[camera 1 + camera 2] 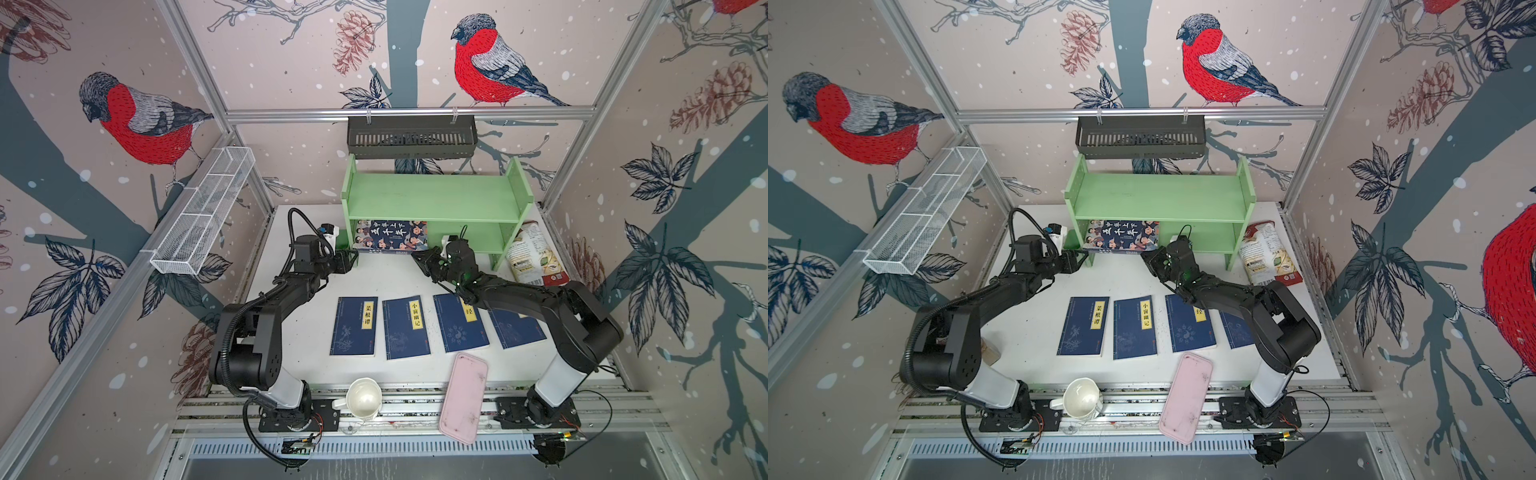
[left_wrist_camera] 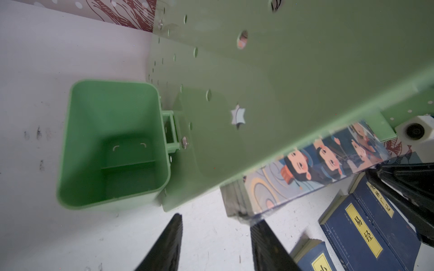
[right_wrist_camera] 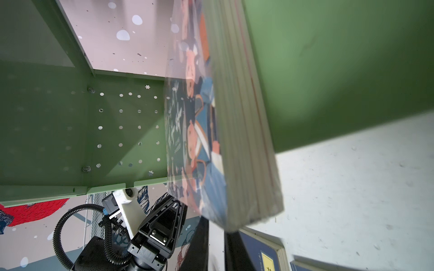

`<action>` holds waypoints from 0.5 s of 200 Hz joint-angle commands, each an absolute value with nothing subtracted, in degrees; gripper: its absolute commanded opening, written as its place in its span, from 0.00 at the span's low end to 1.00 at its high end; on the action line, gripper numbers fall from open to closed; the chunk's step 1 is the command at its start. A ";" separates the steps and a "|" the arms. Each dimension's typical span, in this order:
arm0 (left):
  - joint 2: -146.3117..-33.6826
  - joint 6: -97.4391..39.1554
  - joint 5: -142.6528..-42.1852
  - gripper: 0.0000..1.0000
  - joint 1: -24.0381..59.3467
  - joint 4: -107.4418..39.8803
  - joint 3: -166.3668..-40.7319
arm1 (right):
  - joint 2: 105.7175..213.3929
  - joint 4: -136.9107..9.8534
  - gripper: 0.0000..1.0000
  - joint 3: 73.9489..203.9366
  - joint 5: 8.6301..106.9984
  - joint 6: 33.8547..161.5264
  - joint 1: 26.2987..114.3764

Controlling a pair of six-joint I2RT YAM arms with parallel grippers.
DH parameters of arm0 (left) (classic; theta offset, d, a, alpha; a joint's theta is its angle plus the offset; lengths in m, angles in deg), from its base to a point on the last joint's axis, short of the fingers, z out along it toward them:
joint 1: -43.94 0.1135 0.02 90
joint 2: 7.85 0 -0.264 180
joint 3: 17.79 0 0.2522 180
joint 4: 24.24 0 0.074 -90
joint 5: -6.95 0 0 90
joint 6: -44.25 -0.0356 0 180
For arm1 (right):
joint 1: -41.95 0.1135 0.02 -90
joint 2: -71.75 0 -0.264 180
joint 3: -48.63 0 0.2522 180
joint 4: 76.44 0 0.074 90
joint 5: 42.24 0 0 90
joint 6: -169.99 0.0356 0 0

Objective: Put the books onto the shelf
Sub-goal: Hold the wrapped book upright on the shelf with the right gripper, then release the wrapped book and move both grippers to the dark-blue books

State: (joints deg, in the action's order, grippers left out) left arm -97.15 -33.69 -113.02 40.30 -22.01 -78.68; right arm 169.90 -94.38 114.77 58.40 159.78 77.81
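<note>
**A:** Starting closest to our bases, what is left behind the tools?

**B:** Four navy paperbacks (image 1: 354, 326) lie flat in a row on the tabletop (image 1: 299, 332), behind both tools. None is lifted. The one nearest the right arm's base is partly hidden under that arm.

**A:** And the tools themselves?

**B:** Our left tool (image 1: 352, 261) is spread with nothing between its fingers, and it sits just outside the left side panel of the green shelf (image 1: 432, 195). Our right tool (image 1: 419, 258) is pressed almost together, with its tips at the lower right corner of the cartoon book (image 1: 390, 236). In the right wrist view the page block looks thicker than the gap. We judge that the tool is nudging the book rather than pinching it, though we cannot be sure.

**A:** Where does that book sit?

**B:** It is just ahead of the right tool's tips, between our two tools. It lies flat in the shelf's lower tier, cover facing up, close to the left panel. Its front edge seems to rest at the board's front lip, so it may need pushing deeper.

**A:** And farther on?

**B:** The upper tier holds nothing. We count one book of five shelved, or nearly so, and four to go.
</note>
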 commanded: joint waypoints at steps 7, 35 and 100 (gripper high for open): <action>-97.59 -33.32 -113.07 0.48 40.25 -19.13 -79.63 | 170.36 -96.69 0.15 115.67 58.71 160.15 77.64; -97.76 -32.92 -113.12 0.48 40.22 -18.84 -79.80 | 171.06 -96.27 0.16 116.49 59.16 160.04 77.46; -98.42 -32.71 -112.93 0.48 40.25 -18.58 -80.15 | 172.12 -96.91 0.16 116.88 59.72 160.23 77.02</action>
State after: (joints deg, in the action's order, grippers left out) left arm -98.29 -32.49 -112.94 40.30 -21.77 -79.71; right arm 171.72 -94.93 116.50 59.68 159.76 77.16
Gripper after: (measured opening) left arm 0.478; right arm 0.156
